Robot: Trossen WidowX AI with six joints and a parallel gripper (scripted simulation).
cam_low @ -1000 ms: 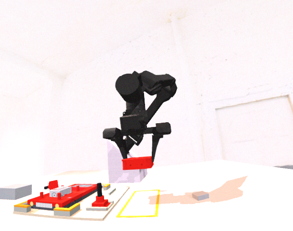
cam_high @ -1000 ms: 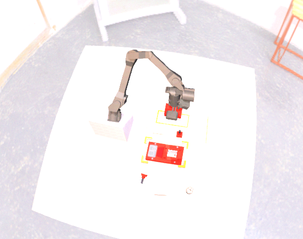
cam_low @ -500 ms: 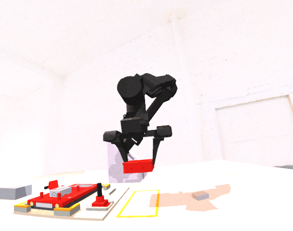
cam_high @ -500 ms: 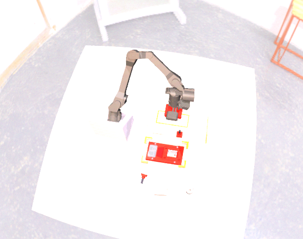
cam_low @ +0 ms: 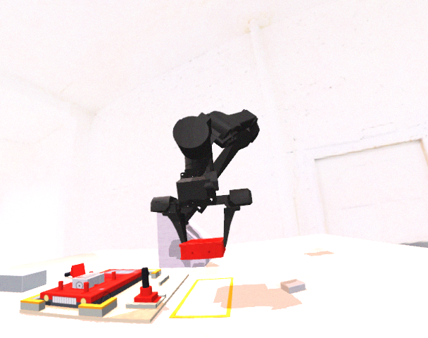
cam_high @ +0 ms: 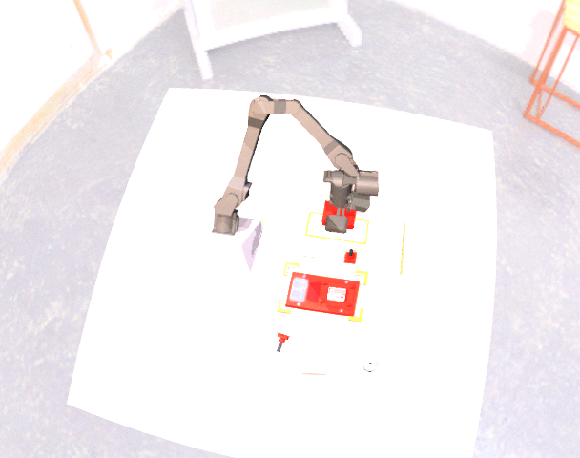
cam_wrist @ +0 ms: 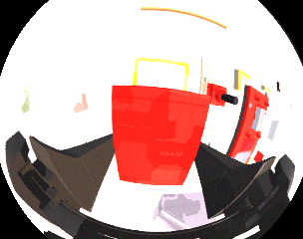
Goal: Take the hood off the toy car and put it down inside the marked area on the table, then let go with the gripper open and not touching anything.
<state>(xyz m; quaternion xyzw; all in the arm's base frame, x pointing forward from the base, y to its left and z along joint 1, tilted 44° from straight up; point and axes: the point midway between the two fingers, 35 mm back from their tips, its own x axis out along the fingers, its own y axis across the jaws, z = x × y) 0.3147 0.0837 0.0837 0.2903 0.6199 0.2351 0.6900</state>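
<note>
Carrying the hood (cam_low: pixel 201 248), the gripper (cam_low: pixel 203 240) pinches it above the yellow outline (cam_low: pixel 203 297) at lower centre; lowering and releasing should come next.

1. A white table (cam_high: pixel 156 344) fills the middle of the frame, on a grey speckled floor (cam_high: pixel 542 246).
2. The tan arm (cam_high: pixel 280 118) rises from its base left of centre, arches up and comes down right of centre.
3. Its gripper (cam_high: pixel 338 218) is clamped on the red hood (cam_high: pixel 326 211), over the yellow-outlined marked area (cam_high: pixel 312 229).
4. Below that, the red toy car (cam_high: pixel 322 293) sits between yellow corner brackets.
5. An orange frame (cam_high: pixel 551 93) stands at the upper right.
</note>
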